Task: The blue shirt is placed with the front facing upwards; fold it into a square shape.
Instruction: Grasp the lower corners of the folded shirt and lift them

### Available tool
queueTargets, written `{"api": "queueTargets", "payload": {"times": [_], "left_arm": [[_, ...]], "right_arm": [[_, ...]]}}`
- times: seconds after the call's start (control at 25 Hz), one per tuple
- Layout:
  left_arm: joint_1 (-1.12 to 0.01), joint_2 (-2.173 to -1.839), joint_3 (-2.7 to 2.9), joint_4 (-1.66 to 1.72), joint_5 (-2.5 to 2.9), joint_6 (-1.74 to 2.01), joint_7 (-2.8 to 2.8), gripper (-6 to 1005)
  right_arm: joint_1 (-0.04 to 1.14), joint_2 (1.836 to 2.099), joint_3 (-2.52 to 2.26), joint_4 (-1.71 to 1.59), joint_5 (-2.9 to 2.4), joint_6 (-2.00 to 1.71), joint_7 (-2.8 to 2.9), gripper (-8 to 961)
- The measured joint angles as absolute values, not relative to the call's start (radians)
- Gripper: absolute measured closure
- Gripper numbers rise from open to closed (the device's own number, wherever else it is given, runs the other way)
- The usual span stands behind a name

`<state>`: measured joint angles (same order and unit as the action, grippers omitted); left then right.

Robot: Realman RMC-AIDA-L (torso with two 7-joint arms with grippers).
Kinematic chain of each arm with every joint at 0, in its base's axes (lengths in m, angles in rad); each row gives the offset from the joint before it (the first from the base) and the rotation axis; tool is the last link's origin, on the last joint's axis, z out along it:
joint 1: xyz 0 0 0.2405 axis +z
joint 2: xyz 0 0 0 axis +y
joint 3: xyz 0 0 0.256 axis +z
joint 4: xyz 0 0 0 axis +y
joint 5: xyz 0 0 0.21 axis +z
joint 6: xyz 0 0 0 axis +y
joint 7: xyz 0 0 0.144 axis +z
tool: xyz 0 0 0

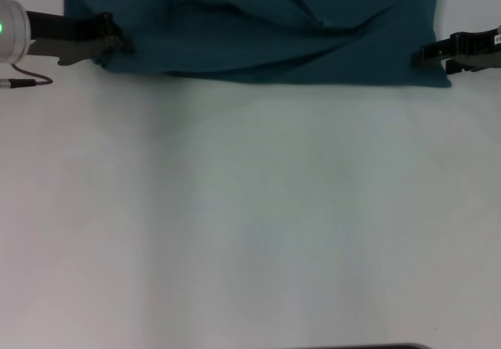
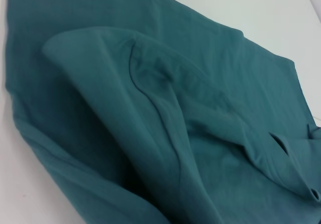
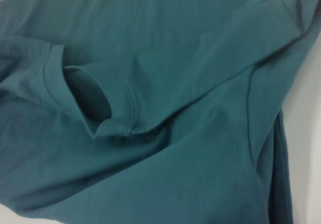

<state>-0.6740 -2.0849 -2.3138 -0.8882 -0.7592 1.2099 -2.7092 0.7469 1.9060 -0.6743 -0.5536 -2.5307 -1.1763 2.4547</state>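
- Blue shirt [image 1: 258,28]: lies doubled and rumpled at the white table's [image 1: 250,208] far edge.
- Left end effector [image 1: 117,45], right end effector [image 1: 420,55]: each at a near shirt corner, apparently to steer the fold; grip state cannot be told.

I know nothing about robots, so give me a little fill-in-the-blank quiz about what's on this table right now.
1. The blue shirt lies at the ____ edge of the white table.
2. The left pincer is at the shirt's ____ corner.
3. The right pincer is at its ____ corner.

Missing words: far; left; right
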Motion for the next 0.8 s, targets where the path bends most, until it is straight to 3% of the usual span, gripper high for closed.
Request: {"api": "queueTargets", "payload": {"times": [0.4, 0.76, 0.8], "left_arm": [[-0.672, -2.088, -2.32, -0.896, -0.759, 1.212, -2.709, 992], [-0.672, -2.088, -2.321, -0.898, -0.759, 1.212, -2.709, 992], [-0.672, -2.088, -2.321, -0.898, -0.759, 1.212, -2.709, 992]], "right_arm": [[0.75, 1.939, -0.685, -0.544, -2.528, -1.136, 2.454, 131], [0.752, 1.94, -0.675, -0.56, -2.495, -1.135, 2.461, 157], [0.751, 1.938, -0.677, -0.564, -2.49, -1.136, 2.461, 193]]}}
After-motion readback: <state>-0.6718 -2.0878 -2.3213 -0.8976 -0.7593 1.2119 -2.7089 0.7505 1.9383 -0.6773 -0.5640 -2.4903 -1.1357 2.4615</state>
